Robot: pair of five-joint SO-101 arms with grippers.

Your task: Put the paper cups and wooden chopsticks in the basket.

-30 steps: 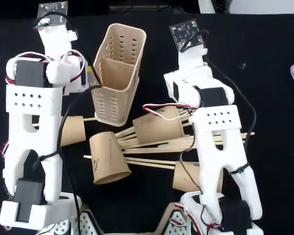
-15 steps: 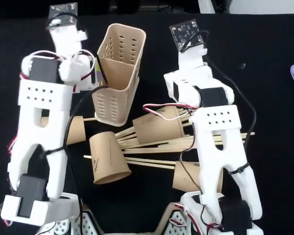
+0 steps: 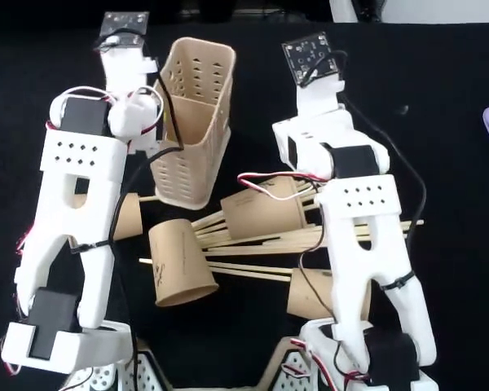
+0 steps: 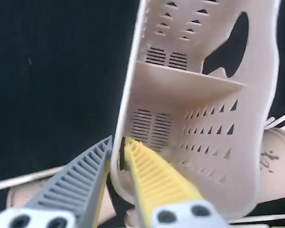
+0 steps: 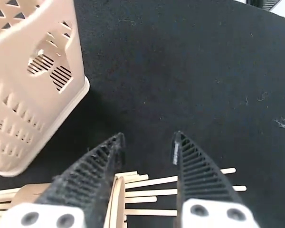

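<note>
The left gripper (image 4: 117, 142) is clamped on the left wall of the basket (image 3: 197, 114). Its grey finger is outside, its yellow finger inside, and the thin rim is pinched between them. The basket stands tilted at the far middle of the black table (image 3: 448, 122), mouth turned up and away, with a divider across its inside. The right gripper (image 5: 148, 137) hangs to the right of the basket, jaws well apart and holding nothing, over bare table just beyond the chopsticks (image 3: 253, 248). Nearer than the basket, a paper cup (image 3: 179, 265) lies on its side left of centre, touching the chopsticks. A second cup (image 3: 265, 212) lies across them, just beside the basket's base
</note>
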